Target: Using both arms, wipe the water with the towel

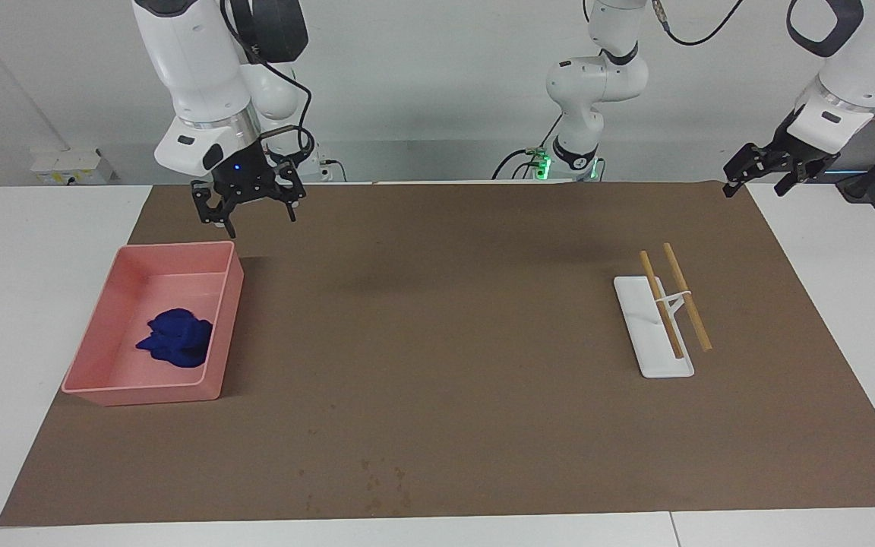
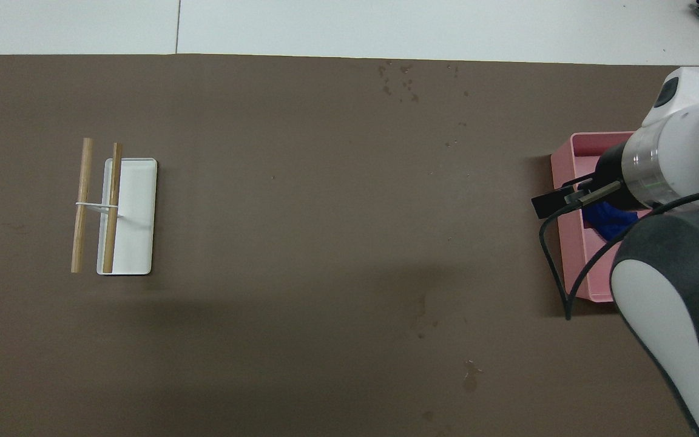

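Right gripper (image 1: 252, 215): hangs in the air over the brown mat, just by the edge of the pink tray that faces the middle of the worktop; its fingers are spread apart and nothing is between them.
Left gripper (image 1: 758, 180): up in the air by the middle of the mat's edge at the left arm's end of the worktop, fingers apart, empty; this arm waits.
Towel (image 1: 175, 339): a crumpled deep-blue heap lying on the floor of the tray, close against the tray wall that faces the middle of the worktop; no gripper touches it. In the overhead view only a small part of the towel (image 2: 609, 220) shows under the right arm.
Pink tray (image 1: 229, 310): shallow rectangular box, sitting on the mat at the right arm's end of the worktop.
Brown mat (image 1: 437, 342): covers most of the white worktop (image 1: 35, 258).
Water drops (image 1: 384, 482): a scatter of small dark spots on the mat near its edge farthest from the robots, about midway between the two ends. A few more marks (image 2: 469, 376) show on the mat nearer to the robots.
White rack (image 1: 654, 334): a flat white base at the left arm's end, carrying two wooden rods (image 1: 675, 300) side by side on a thin white stand.
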Available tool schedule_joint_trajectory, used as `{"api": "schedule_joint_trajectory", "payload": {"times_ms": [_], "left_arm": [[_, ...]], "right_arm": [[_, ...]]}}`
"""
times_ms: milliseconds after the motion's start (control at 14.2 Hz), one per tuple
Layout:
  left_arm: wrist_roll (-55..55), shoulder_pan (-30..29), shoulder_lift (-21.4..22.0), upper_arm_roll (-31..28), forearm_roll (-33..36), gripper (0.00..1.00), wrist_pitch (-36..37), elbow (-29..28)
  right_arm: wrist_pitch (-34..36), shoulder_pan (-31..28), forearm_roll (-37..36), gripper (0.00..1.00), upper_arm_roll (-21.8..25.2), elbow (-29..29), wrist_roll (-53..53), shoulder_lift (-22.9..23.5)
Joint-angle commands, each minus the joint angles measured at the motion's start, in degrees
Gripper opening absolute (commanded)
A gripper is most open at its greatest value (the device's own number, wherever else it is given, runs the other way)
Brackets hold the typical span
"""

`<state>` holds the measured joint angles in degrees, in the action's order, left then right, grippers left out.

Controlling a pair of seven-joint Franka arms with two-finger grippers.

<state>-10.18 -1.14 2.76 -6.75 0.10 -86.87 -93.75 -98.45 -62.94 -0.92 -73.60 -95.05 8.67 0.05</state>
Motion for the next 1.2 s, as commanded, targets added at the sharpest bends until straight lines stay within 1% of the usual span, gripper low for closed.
{"api": "schedule_joint_trajectory", "payload": {"times_ms": [0, 212, 283, 424, 565, 777, 1060, 1131], "left_arm": [[0.7, 0.2, 1.1, -0.1, -0.5, 1.00, -0.2, -1.2], [0.7, 0.2, 1.1, -0.1, -0.5, 1.00, -0.2, -1.2], [0.7, 0.2, 1.1, -0.1, -0.5, 1.00, -0.1, -1.2], [0.7, 0.2, 1.1, -0.1, -0.5, 1.00, -0.2, -1.1], [0.7, 0.2, 1.1, -0.1, -0.5, 1.00, -0.2, -1.1], [0.7, 0.2, 1.1, -0.1, -0.5, 1.00, -0.2, -1.2], [0.7, 0.2, 1.1, -0.1, -0.5, 1.00, -0.2, -1.1], [0.7, 0.2, 1.1, -0.1, -0.5, 1.00, -0.2, -1.2]], "right_arm": [[0.0, 9.5, 1.6, 1.00, 10.0, 0.0, 1.3, -0.4], [0.0, 22.1, 1.6, 1.00, 22.7, 0.0, 1.3, -0.5], [0.0, 25.2, 1.6, 1.00, 25.8, 0.0, 1.3, -0.5], [0.0, 29.2, 1.6, 1.00, 29.5, 0.1, 1.3, -0.5], [0.0, 34.3, 1.6, 1.00, 34.6, 0.1, 1.3, -0.6], [0.0, 43.1, 1.6, 1.00, 43.9, 0.0, 1.3, -0.7], [-0.1, 57.7, 1.6, 1.00, 58.9, 0.0, 1.3, -0.8], [-0.2, 60.2, 1.6, 1.00, 61.4, 0.0, 1.4, -0.9]]}}
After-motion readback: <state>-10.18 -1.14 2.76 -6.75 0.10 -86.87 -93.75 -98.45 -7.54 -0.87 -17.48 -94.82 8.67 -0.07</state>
